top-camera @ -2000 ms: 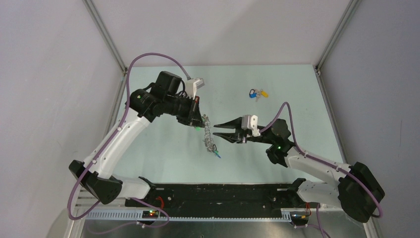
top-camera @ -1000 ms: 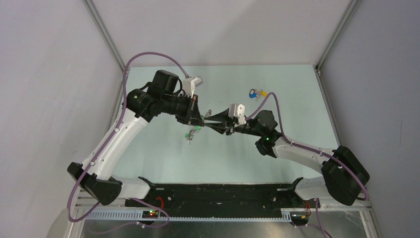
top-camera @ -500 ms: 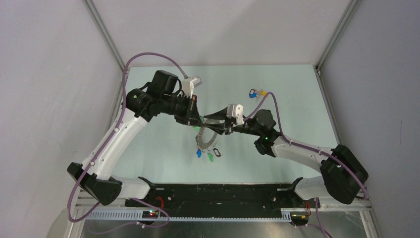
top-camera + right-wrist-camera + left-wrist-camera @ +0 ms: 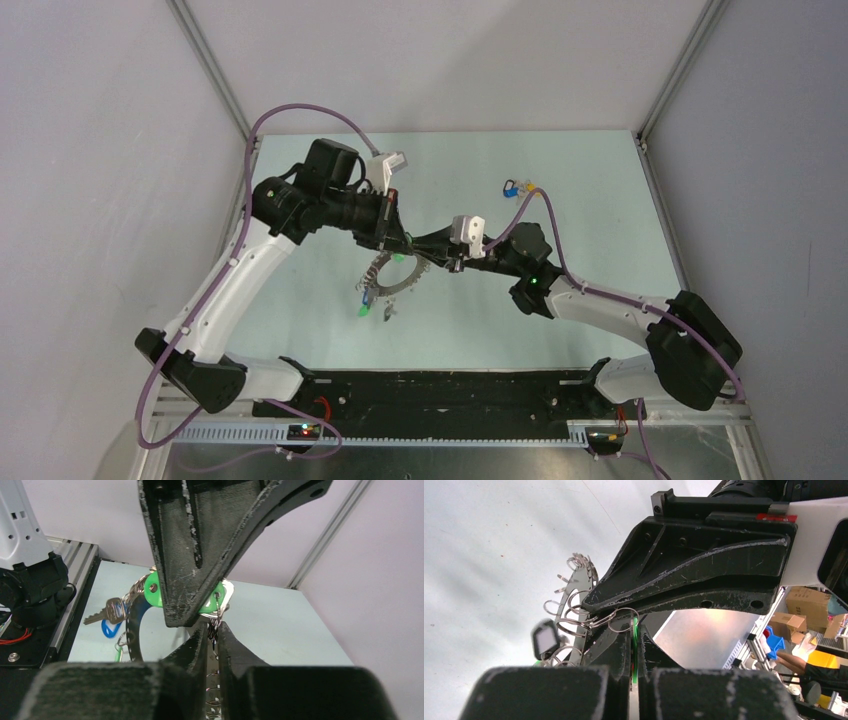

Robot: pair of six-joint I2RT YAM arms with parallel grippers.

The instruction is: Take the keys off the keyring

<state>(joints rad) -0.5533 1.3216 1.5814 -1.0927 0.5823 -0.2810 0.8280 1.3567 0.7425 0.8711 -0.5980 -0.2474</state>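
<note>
Pinching a flat green key head (image 4: pixel 151 591), left gripper (image 4: pixel 634 634) faces right gripper (image 4: pixel 212 640), clamped on a thin wire loop (image 4: pixel 216 622).

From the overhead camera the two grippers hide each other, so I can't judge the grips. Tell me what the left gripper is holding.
Observer: The left gripper is shut on the flat head of the green key, seen edge-on between its fingers.
Operator: Now report the right gripper.
Observer: The right gripper is nearly closed, with a small wire loop in the narrow gap. I can't tell whether the loop is pinched.
Operator: Say where the blue key is.
Observer: The blue key sits left of the green one in the right wrist view, beside the arc of the big toothed ring. Neither gripper touches it.
</note>
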